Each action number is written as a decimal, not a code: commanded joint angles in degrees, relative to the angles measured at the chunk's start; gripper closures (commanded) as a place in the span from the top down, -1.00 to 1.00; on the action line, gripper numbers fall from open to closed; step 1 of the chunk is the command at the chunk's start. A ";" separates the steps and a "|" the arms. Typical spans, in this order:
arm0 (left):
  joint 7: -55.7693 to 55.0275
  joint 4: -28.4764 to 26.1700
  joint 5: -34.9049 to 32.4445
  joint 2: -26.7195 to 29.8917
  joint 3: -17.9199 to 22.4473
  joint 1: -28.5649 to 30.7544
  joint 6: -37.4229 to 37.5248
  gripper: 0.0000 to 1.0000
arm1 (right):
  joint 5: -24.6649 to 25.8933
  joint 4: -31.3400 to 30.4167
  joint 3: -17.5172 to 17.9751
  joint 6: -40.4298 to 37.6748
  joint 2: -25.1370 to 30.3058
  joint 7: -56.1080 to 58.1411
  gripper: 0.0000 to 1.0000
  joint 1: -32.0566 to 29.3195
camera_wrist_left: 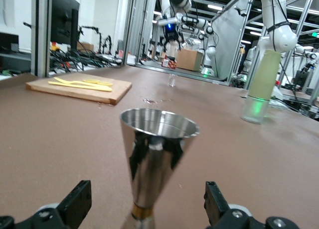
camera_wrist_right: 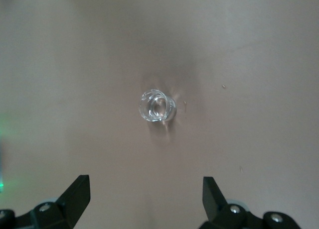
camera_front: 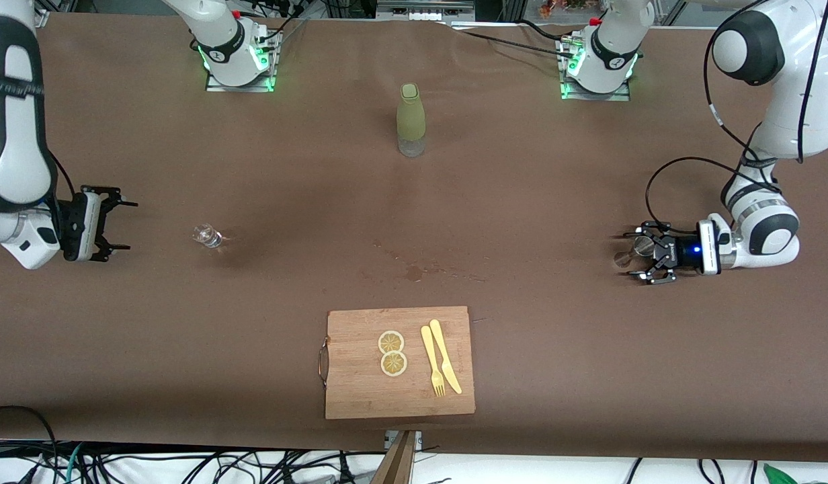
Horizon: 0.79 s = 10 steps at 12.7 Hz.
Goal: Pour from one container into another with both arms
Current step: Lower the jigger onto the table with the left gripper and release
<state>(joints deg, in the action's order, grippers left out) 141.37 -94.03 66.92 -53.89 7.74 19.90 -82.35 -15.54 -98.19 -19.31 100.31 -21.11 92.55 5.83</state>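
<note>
Left hand (camera_front: 639,259) sits low at the left arm's end of the desk (camera_front: 562,349) in the front view, its fingers spread wide on either side of a small metal cup (camera_front: 622,259), with no grip on it. Right hand (camera_front: 115,232) hangs at the right arm's end, spread wide and holding nothing, with a small clear glass (camera_front: 208,236) standing on the desk beside it toward the middle. A green bottle (camera_front: 411,119) stands upright between the two arm bases. Nearer the camera than the bottle lies a wooden cutting board (camera_front: 360,393) carrying two lemon slices (camera_front: 392,353), a yellow fork (camera_front: 433,361) and a yellow knife (camera_front: 445,355). Wet marks (camera_front: 414,271) dot the desk between bottle and board.

From the left wrist, the metal cup (camera_wrist_left: 158,157) stands upright, a steel cone wide at the top with a brass band low down, between the spread black fingers (camera_wrist_left: 75,201) without touching them. The bottle (camera_wrist_left: 260,86), the board (camera_wrist_left: 79,88) and the clear glass (camera_wrist_left: 172,79) show farther off, and the right hand (camera_wrist_left: 170,38) hangs over the glass.

From the right wrist, the clear glass (camera_wrist_right: 157,105) is seen from above, upright on the bare desk (camera_wrist_right: 259,64), with the wide-apart fingers (camera_wrist_right: 75,194) well clear of it.
</note>
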 commanded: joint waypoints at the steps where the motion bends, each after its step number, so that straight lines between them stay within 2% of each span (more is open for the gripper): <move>1: -3.37 -0.63 -3.81 3.43 0.52 1.27 0.96 1.00 | 8.22 -1.74 4.87 1.02 5.19 -13.57 1.00 0.67; 5: -7.76 -0.37 -8.11 7.82 0.70 3.21 0.79 1.00 | 18.51 -1.56 14.36 -0.37 9.41 -34.14 1.00 0.58; 7: -11.71 -0.28 -10.31 11.24 0.78 4.00 0.26 1.00 | 21.15 -1.48 18.06 -2.13 10.55 -42.76 1.00 0.58; 10: -24.08 -0.45 -15.92 18.62 0.52 4.61 -2.80 1.00 | 23.80 -0.95 23.16 -5.12 12.40 -56.56 1.00 0.58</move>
<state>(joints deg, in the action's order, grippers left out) 124.36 -93.02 55.04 -41.27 8.81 24.06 -82.90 6.47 -98.28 1.06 97.16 -11.18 43.14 7.06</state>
